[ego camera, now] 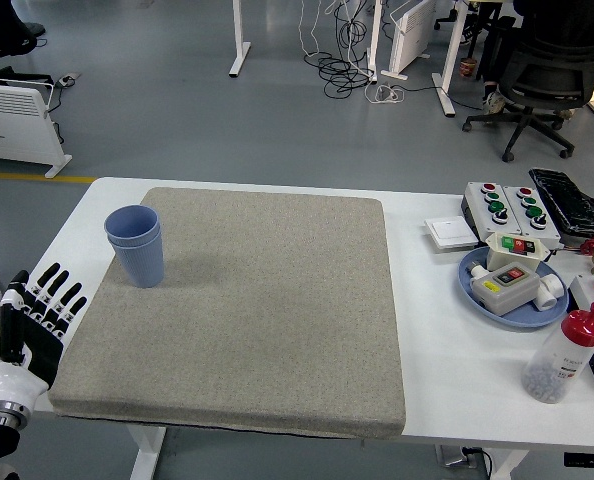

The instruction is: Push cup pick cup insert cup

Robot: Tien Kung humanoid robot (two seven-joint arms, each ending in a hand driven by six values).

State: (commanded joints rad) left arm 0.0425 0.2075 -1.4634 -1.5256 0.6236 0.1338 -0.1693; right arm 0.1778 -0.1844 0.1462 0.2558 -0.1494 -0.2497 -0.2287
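Lab: button boxes [507,205], floor cables [347,70]

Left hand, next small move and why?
Probably keep the left hand nearly still, as the blue plastic cups are already nested. It sits at the white table's left edge with fingers spread and empty, well short of the cups standing upright on the grey mat's far-left corner.

We see a white tabletop [432,330] carrying a large grey mat [242,300]. Toward its right edge sit a blue plate [513,310] holding white plastic containers, a white switch plate [450,233], a grey control box [507,203] with red and green buttons, and a clear bottle [560,357] with a red cap. Beyond, a black office chair [542,70] stands on the floor, and a white heater [15,120] at left.
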